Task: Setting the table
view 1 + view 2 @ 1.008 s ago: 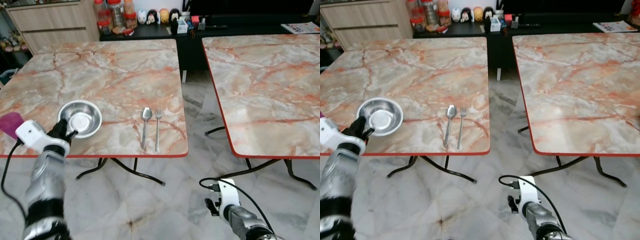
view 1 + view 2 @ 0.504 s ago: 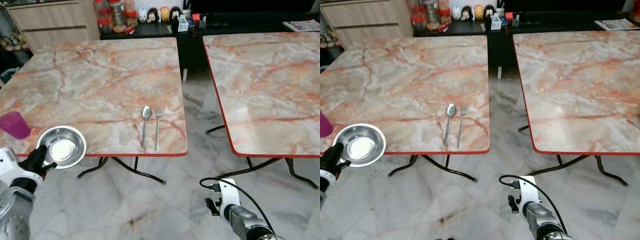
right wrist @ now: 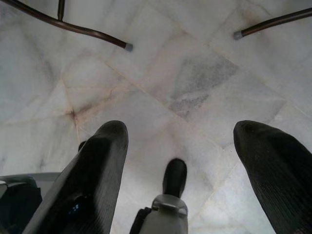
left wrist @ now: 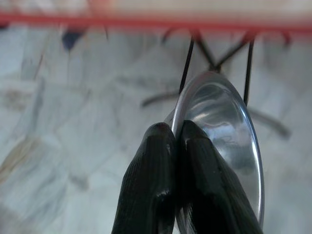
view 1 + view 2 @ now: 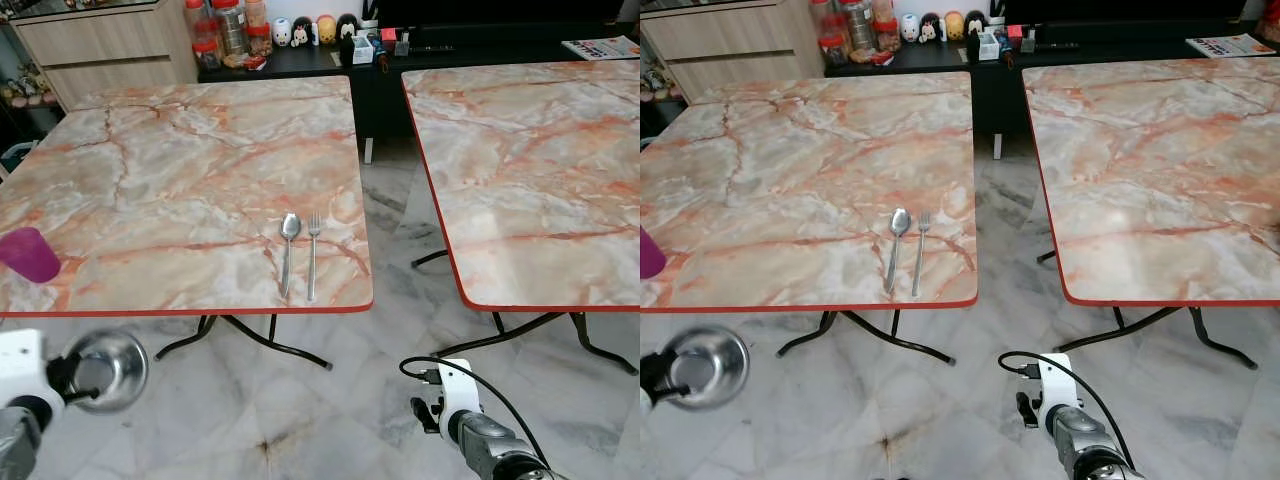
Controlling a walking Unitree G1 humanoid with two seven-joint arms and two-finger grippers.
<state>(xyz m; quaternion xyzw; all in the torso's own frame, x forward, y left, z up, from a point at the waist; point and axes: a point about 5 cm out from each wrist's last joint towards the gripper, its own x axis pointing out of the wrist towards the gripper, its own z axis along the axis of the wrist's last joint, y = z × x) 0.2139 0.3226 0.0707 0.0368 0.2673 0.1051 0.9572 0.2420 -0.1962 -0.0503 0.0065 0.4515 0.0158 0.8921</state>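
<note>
Left tool (image 4: 176, 141) tight on bowl (image 4: 224, 131)

Spoon (image 5: 289, 249) left of fork (image 5: 312, 255)

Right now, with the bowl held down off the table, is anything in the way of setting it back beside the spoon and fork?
Nothing visible blocks it. The left gripper pinches the steel bowl by its rim below the table edge. The tabletop left of the spoon and fork is bare; the purple cup stands far off.
</note>
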